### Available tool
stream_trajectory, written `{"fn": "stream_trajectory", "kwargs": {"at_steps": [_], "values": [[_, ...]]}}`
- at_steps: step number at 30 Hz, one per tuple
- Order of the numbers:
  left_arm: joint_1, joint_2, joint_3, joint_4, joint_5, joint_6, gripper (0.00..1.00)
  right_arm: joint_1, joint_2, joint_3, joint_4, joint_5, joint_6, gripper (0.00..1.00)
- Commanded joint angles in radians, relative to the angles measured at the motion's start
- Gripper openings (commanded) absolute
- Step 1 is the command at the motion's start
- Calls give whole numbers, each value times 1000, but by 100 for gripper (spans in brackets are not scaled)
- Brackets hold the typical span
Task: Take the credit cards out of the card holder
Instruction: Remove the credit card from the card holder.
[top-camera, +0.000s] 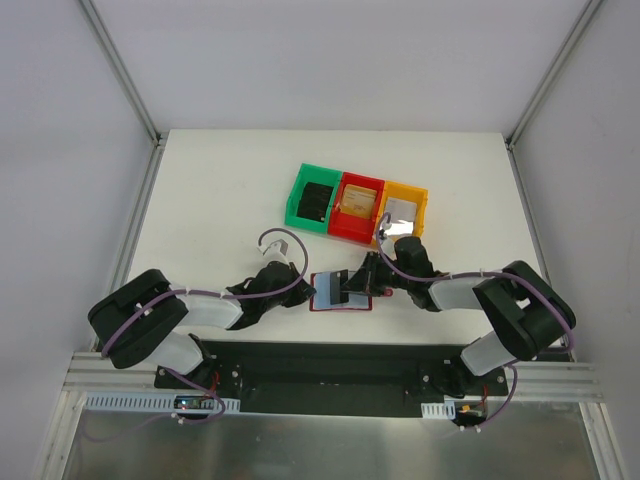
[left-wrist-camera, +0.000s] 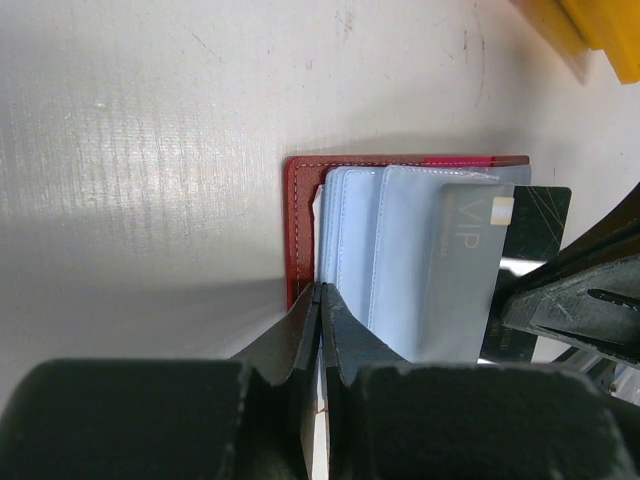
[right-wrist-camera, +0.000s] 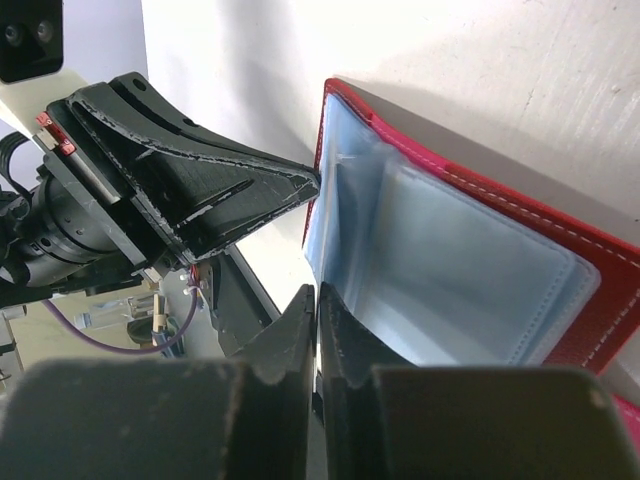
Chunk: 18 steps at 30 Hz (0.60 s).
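My left jaws clenched on red card holder edge on white worktop; my right jaws pinch dark credit card protruding from blue-grey pocket.

White table carried red card holder, lying open between the 2 sets of jaws. Beyond jaws, well apart from them, 3 bins stood in 1 touching row: green bin, red bin, orange bin.
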Motion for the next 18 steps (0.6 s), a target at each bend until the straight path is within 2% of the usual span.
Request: {"fn": "stream_trajectory", "kwargs": {"at_steps": [1, 18], "values": [[10, 11, -46, -182, -38, 30, 0, -6, -30, 0, 14, -22, -11, 2], [19, -32, -74, -185, -53, 22, 0, -75, -121, -13, -115, -39, -70, 1]]}}
